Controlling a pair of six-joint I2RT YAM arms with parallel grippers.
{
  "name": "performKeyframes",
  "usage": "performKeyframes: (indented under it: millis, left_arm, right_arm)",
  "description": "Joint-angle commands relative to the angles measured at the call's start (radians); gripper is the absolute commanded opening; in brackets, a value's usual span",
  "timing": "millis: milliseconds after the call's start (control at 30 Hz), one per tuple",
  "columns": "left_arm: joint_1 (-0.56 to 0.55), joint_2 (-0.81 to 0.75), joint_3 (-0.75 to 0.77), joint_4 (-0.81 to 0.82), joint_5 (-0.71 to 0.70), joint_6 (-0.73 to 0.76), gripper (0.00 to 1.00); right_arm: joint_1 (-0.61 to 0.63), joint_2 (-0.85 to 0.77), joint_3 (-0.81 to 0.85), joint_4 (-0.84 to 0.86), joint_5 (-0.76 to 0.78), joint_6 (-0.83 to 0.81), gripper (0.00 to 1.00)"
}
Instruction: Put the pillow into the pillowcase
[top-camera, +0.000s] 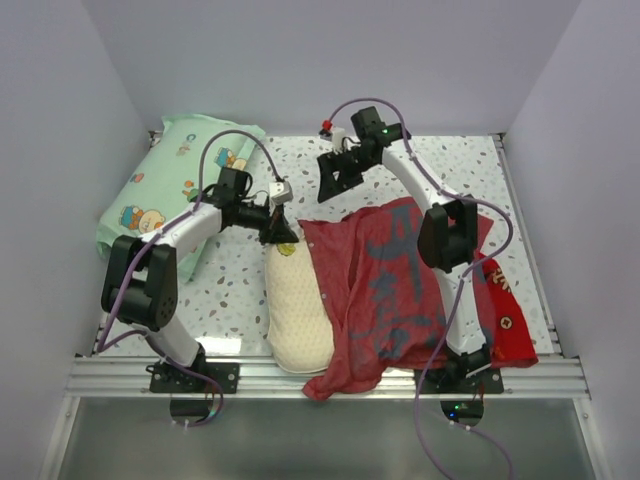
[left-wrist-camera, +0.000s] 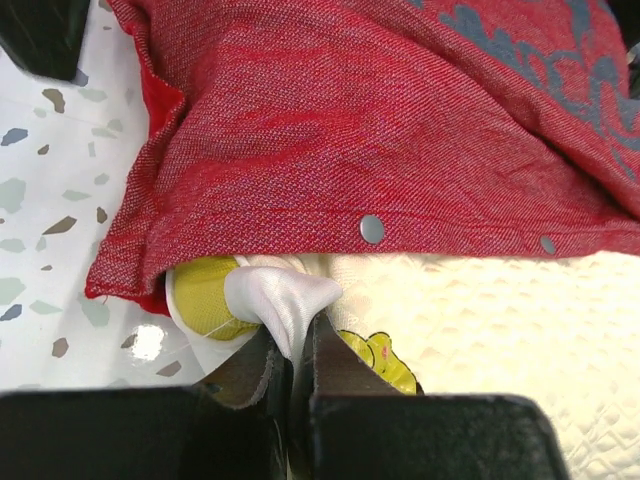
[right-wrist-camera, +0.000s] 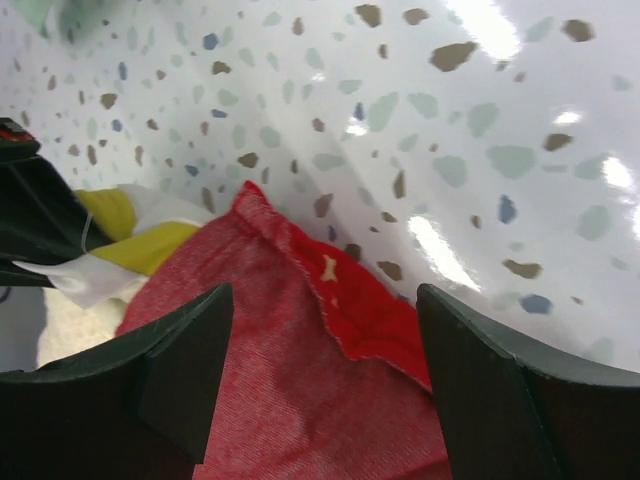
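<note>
The left gripper (left-wrist-camera: 298, 345) pinches the white tag (left-wrist-camera: 285, 298) of the pillow (top-camera: 297, 310), with the red pillowcase (top-camera: 385, 290) draped just beyond it. The right gripper (right-wrist-camera: 325, 350) is spread wide over the case's edge and should grab it next, I think.

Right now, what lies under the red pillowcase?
The cream pillow: its left side and near end stick out, the pillowcase draped over the rest. How far it reaches beneath, and whether it sits inside the case, is hidden.

You cannot see how far the pillow (top-camera: 297, 310) reaches rightward: the pillowcase (top-camera: 372, 290) lies over it, and the right arm (top-camera: 450, 236) hides part of its grey marks.
</note>
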Motion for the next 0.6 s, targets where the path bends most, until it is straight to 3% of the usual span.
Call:
performKeyframes:
  millis: [0, 267, 300, 367, 400, 433, 567]
  left_arm:
    - [-0.008, -0.006, 0.039, -0.054, 0.008, 0.119, 0.00]
    - [-0.012, -0.023, 0.025, 0.003, -0.049, 0.120, 0.00]
    - [-0.012, -0.025, 0.027, 0.003, -0.061, 0.125, 0.00]
    - [-0.015, -0.035, 0.024, 0.007, -0.072, 0.137, 0.00]
    - [-0.017, -0.040, 0.022, 0.010, -0.081, 0.140, 0.00]
    - [-0.018, -0.045, 0.018, 0.015, -0.086, 0.143, 0.00]
    - [-0.054, -0.057, 0.018, 0.035, -0.116, 0.173, 0.00]
  right_arm:
    - [0.057, 0.022, -0.030, 0.039, -0.124, 0.107, 0.78]
    - [0.100, 0.093, -0.168, 0.084, -0.230, 0.205, 0.78]
    - [0.104, 0.098, -0.174, 0.076, -0.242, 0.204, 0.69]
    - [0.107, 0.096, -0.179, 0.084, -0.279, 0.210, 0.39]
    - [0.107, 0.090, -0.174, 0.104, -0.282, 0.219, 0.08]
    - [0.107, 0.082, -0.168, 0.116, -0.288, 0.243, 0.01]
    - [0.110, 0.016, -0.113, 0.241, -0.325, 0.383, 0.00]
